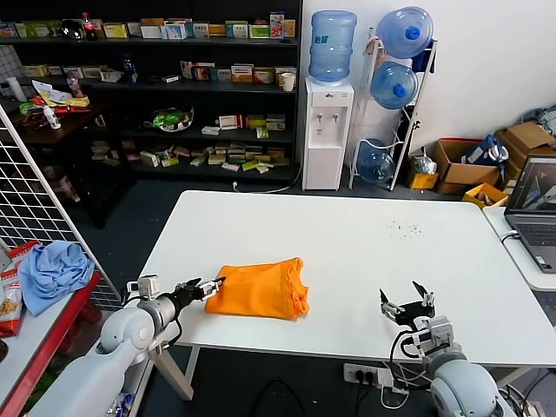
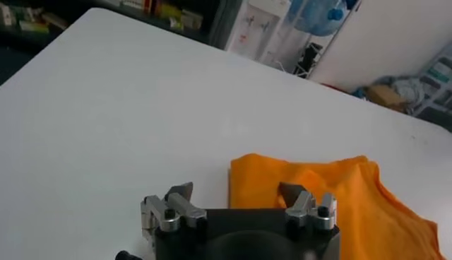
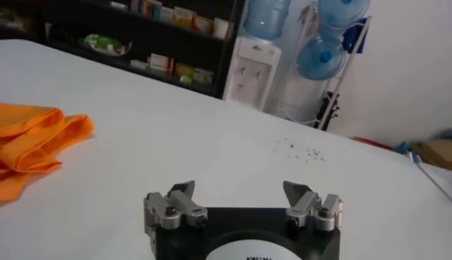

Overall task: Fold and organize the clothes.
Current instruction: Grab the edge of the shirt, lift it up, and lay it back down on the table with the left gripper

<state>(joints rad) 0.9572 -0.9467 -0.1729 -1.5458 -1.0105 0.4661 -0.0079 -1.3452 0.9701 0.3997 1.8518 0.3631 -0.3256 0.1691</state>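
The bright orange T-shirt lies folded into a compact bundle near the front left of the white table. It also shows in the left wrist view and in the right wrist view. My left gripper is open at the shirt's left edge, low over the table, holding nothing; in its own view one finger is over the cloth. My right gripper is open and empty near the table's front right, apart from the shirt; its own view shows bare table ahead.
A laptop sits at the table's right edge. A light blue cloth lies on a red side surface at left, beside a wire rack. Shelves, a water dispenser and boxes stand behind. Small dark specks dot the table.
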